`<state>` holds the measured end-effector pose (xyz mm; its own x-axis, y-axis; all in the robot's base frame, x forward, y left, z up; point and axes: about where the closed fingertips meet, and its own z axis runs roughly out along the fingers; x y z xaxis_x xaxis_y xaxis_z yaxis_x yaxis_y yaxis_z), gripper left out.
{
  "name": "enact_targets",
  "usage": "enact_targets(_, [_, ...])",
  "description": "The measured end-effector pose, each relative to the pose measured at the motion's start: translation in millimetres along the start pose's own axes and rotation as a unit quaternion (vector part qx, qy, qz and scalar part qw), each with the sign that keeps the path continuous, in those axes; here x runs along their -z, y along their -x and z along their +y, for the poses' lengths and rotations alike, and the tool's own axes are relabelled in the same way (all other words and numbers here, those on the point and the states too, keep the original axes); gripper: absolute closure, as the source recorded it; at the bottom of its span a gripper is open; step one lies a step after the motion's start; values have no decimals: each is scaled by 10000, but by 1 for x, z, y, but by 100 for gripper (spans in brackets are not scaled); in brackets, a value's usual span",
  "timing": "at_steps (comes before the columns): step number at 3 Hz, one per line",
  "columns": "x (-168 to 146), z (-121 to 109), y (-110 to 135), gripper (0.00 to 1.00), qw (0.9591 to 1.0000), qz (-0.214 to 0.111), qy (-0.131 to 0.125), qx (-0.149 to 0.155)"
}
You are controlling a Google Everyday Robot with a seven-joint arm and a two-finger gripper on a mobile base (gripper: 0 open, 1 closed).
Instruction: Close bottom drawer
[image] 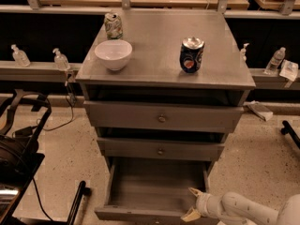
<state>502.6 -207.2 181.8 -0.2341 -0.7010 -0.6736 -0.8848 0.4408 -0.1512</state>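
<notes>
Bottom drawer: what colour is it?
Bottom drawer is grey, camera view; pincer at its front right.

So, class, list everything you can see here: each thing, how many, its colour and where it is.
cabinet: one, grey, centre of view
bottom drawer: one, grey, lowest, pulled open
upper drawers: two, grey, above the open one
bowl: one, white, cabinet top, front left
blue can: one, dark blue, cabinet top, right
pale can: one, greenish silver, cabinet top, behind the bowl
bottles: at least four, clear, ledge behind; two left, two right
frame: one, black, floor at left
arm: one, white, lower right
gripper: one, pale fingers, open, at the bottom drawer's front right corner
</notes>
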Motion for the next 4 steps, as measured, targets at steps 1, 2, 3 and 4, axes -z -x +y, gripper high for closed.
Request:
enact_targets(1, [0,0,0,30,10000,0,0,0])
enact_targets(2, [0,0,0,48,10000,0,-1,1])
enact_targets(3, [0,0,0,71,10000,-1,-1,1])
enact_targets(4, [0,0,0,77,10000,-1,-2,1])
